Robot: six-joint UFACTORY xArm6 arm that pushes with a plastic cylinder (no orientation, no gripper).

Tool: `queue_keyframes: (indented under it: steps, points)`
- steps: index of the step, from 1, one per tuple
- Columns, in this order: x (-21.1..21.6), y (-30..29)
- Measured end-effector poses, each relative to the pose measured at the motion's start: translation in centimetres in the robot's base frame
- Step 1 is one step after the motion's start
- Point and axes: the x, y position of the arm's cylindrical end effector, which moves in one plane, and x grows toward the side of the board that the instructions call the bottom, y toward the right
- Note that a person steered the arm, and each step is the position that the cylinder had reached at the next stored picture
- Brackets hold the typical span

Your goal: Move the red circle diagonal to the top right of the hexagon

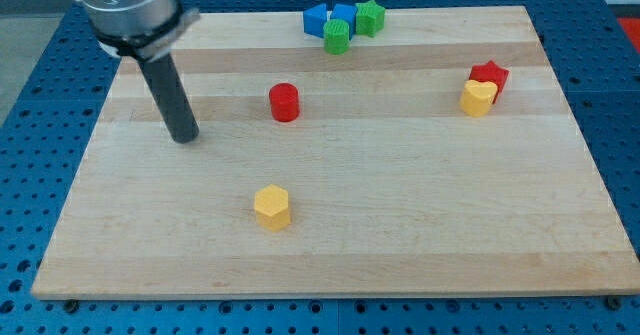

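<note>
The red circle [284,102], a short red cylinder, stands on the wooden board a little left of centre in the upper half. The yellow hexagon [271,207] sits below it, nearer the view's bottom. My tip [185,137] rests on the board to the left of the red circle, about a hundred pixels away, and above-left of the hexagon. It touches no block.
Two blue blocks [316,19] and two green blocks [337,37] cluster at the board's top edge. A red star [489,75] and a yellow heart [478,98] touch each other at the right. The board [420,225] lies on a blue perforated table.
</note>
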Motion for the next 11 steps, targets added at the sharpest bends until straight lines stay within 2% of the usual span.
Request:
queue_keyframes:
  steps: [1, 3, 4, 5, 6, 7, 8, 9, 10, 11]
  points:
    - [-4.0, 5.6]
    - [0.3, 19.4]
    - [1.2, 13.2]
    - [-0.3, 8.2]
    - [-4.4, 13.1]
    - [-3.0, 19.4]
    - [1.7, 26.3]
    - [4.0, 31.2]
    - [4.7, 27.8]
    - [3.8, 19.0]
